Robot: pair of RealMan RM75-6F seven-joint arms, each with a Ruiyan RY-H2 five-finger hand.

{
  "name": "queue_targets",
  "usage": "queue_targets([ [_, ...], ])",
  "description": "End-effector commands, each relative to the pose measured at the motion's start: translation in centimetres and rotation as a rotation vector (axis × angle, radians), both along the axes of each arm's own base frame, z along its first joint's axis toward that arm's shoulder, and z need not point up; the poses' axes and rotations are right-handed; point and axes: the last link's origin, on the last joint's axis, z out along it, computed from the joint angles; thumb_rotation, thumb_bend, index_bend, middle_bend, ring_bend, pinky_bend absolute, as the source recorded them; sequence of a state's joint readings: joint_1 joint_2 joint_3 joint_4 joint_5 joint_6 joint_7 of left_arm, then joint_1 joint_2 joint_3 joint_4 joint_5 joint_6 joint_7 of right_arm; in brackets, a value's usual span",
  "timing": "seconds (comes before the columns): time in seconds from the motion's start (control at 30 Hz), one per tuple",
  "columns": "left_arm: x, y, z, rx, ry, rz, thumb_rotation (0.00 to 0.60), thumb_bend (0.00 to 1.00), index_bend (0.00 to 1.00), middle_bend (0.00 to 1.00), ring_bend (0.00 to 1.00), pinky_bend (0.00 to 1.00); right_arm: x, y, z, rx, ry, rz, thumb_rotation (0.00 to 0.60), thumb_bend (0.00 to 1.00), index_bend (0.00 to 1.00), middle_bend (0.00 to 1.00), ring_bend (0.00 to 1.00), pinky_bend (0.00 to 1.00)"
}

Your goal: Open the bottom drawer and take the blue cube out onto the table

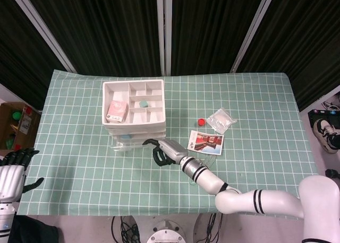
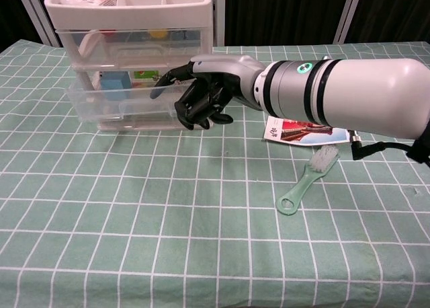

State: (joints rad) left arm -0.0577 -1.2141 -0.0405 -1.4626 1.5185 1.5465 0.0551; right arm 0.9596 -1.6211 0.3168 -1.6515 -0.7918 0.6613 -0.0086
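Note:
The white drawer unit (image 2: 134, 15) stands at the table's back left. Its clear middle drawer (image 2: 101, 111) is pulled part-way out toward me. Inside it sits the blue cube (image 2: 115, 82), with a green item (image 2: 143, 74) behind it. My right hand (image 2: 201, 98) is at the drawer's front right; one finger reaches over the front rim and the others are curled below it. From the head view the open drawer (image 1: 121, 145) sticks out under the unit, with the right hand (image 1: 162, 150) at its right end. My left hand (image 1: 13, 171) hangs off the table's left, holding nothing.
A green brush (image 2: 306, 180) and a picture card (image 2: 302, 130) lie right of the hand. A red cap (image 1: 201, 121) and a plastic bag (image 1: 221, 120) lie further back. The unit's top tray holds a pink box (image 1: 117, 112) and a teal piece (image 1: 142, 104).

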Motion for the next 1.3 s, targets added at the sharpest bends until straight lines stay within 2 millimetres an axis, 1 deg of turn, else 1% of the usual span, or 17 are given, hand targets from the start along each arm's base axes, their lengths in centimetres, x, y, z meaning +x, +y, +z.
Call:
queue_targets([
  [0.03,0.0,0.0,0.0,0.0,0.001,-0.001,0.6,0.05,0.24,0.21,0.18,0.2,-0.5,0.7,0.5,0.042,-0.003,-0.009,0.6,0.61,0.28,0.67,0.7,0.88],
  [0.17,0.1,0.0,0.0,0.0,0.001,-0.002,0.6,0.05,0.24,0.21,0.18,0.2,-0.8,1.8,1.3,0.076,-0.001,0.007,0.6,0.61,0.28,0.67,0.7,0.88],
  [0.33,0.1,0.0,-0.1,-0.002,0.002,-0.003,0.6,0.05,0.24,0.21,0.18,0.2,-1.2,3.1,1.8,0.125,-0.002,0.021,0.6,0.61,0.28,0.67,0.7,0.88],
  [0.53,0.1,0.0,-0.1,-0.001,0.0,-0.001,0.6,0.05,0.24,0.21,0.18,0.2,-1.6,4.2,2.4,0.146,0.003,0.042,0.6,0.61,0.27,0.67,0.7,0.88],
  [0.83,0.2,0.0,-0.2,-0.006,0.0,0.0,0.6,0.05,0.24,0.21,0.18,0.2,-2.1,5.1,3.0,0.159,0.014,0.065,0.6,0.61,0.21,0.67,0.7,0.88],
  [0.93,0.2,0.0,-0.2,-0.006,0.001,-0.001,0.6,0.05,0.24,0.2,0.18,0.2,-2.3,5.2,3.1,0.156,0.025,0.08,0.6,0.61,0.15,0.67,0.7,0.88],
  [1.0,0.2,0.0,-0.2,-0.006,0.001,0.0,0.6,0.05,0.24,0.2,0.18,0.2,-2.5,5.2,3.3,0.142,0.035,0.1,0.6,0.57,0.07,0.67,0.7,0.88],
  [1.07,0.1,0.0,-0.2,-0.004,0.0,0.001,0.6,0.05,0.24,0.2,0.18,0.2,-2.6,5.2,3.9,0.105,0.052,0.137,0.6,0.48,0.0,0.67,0.7,0.88],
  [1.17,0.1,-0.1,0.0,0.003,0.0,0.001,0.6,0.05,0.24,0.2,0.18,0.2,-2.5,5.2,5.4,0.049,0.083,0.205,0.6,0.34,0.0,0.67,0.7,0.88],
  [1.23,0.0,-0.2,0.1,0.007,0.0,0.0,0.6,0.05,0.24,0.2,0.18,0.2,-1.9,5.1,7.0,0.003,0.11,0.273,0.6,0.31,0.0,0.67,0.7,0.89],
  [1.3,0.1,-0.3,0.2,0.011,0.001,-0.002,0.6,0.05,0.24,0.2,0.18,0.2,-0.7,4.6,8.5,-0.055,0.13,0.356,0.6,0.3,0.0,0.68,0.72,0.9],
])
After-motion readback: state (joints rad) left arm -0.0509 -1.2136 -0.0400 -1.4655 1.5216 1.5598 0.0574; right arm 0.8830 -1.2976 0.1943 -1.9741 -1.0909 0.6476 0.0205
